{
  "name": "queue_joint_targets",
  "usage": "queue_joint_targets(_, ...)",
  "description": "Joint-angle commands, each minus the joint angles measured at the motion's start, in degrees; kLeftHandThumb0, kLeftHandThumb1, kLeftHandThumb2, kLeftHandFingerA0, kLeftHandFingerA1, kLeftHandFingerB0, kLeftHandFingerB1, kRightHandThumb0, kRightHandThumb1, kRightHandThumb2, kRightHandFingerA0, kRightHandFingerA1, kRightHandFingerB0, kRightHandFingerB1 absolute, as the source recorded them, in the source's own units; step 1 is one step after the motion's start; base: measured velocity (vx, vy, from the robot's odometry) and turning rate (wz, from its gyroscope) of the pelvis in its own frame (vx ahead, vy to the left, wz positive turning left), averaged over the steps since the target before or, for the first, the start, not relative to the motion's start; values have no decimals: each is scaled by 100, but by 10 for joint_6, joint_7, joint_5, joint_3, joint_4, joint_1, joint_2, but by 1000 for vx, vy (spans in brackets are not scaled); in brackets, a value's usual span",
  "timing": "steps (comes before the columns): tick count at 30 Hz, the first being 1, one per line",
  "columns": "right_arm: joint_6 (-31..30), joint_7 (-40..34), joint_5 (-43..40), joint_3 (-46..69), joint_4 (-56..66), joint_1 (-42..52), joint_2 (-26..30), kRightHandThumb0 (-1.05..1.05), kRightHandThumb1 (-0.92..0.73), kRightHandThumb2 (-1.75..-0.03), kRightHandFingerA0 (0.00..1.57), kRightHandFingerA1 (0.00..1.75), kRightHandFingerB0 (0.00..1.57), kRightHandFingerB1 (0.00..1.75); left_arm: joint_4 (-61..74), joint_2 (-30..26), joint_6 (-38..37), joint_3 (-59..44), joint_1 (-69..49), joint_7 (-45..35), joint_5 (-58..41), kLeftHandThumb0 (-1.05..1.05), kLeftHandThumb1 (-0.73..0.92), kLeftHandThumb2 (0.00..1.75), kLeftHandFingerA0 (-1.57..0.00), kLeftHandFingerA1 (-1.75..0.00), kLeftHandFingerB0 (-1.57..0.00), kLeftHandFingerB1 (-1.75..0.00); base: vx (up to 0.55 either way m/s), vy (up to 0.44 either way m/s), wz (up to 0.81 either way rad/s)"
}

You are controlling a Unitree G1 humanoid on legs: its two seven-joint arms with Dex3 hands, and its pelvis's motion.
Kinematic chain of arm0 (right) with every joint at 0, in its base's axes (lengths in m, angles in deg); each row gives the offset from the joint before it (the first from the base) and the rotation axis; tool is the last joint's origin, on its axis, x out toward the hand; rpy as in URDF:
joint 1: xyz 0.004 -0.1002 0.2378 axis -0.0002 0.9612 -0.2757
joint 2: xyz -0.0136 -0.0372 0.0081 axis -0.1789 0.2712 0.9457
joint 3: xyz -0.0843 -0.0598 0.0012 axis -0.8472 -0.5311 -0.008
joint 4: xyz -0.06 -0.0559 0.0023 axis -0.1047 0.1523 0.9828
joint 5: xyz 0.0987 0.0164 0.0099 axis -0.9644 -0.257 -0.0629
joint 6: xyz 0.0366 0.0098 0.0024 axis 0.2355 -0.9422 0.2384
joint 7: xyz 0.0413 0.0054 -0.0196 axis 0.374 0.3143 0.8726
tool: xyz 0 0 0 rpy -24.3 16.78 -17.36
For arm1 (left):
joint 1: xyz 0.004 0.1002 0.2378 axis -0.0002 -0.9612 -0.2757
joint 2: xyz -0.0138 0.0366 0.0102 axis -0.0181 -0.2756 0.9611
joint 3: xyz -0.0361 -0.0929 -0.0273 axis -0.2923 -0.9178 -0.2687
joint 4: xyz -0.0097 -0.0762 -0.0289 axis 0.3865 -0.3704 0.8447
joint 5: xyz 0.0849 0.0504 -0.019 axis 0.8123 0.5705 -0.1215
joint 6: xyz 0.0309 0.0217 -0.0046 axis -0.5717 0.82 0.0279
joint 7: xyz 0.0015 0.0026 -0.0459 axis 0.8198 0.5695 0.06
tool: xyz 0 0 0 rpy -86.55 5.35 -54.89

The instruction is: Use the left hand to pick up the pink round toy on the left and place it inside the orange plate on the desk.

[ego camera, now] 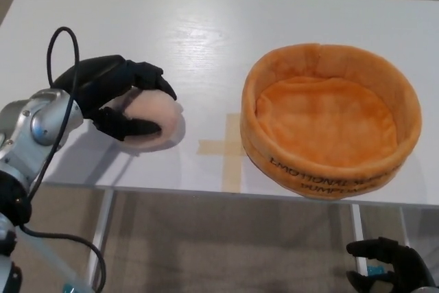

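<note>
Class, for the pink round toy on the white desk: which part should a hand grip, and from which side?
Grip the pink round toy across its rounded middle, coming from its left and above, as the left hand does: it is a soft ball, so fingers and thumb wrap opposite sides.

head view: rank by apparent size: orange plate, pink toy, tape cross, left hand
1. orange plate, largest by far
2. left hand
3. pink toy, partly hidden by the hand
4. tape cross, smallest
</note>
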Motion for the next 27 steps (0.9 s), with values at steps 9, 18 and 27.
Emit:
queue_joint_targets(9, -10, -1, 1, 1, -6, -1, -1, -18, -58, -57, 57, 86, 55, 75, 40, 18, -35, -56, 86, 29, -24, -25, 76, 64, -87, -133, -85, -71, 0, 0, 0)
queue_joint_targets(18, -8, 1, 0, 2, -6, -1, -4, -18, -58, -57, 56, 85, 54, 74, 37, 78, -25, -47, 148, 36, -5, -29, 75, 66, -83, -150, -85, -77, 0, 0, 0)
queue_joint_targets(27, -6, 0, 1, -1, -6, -2, -7, -18, -58, -57, 57, 87, 55, 76, 0, 161, 18, -7, 208, 50, 21, -27, 70, 64, -83, -142, -86, -63, 0, 0, 0)
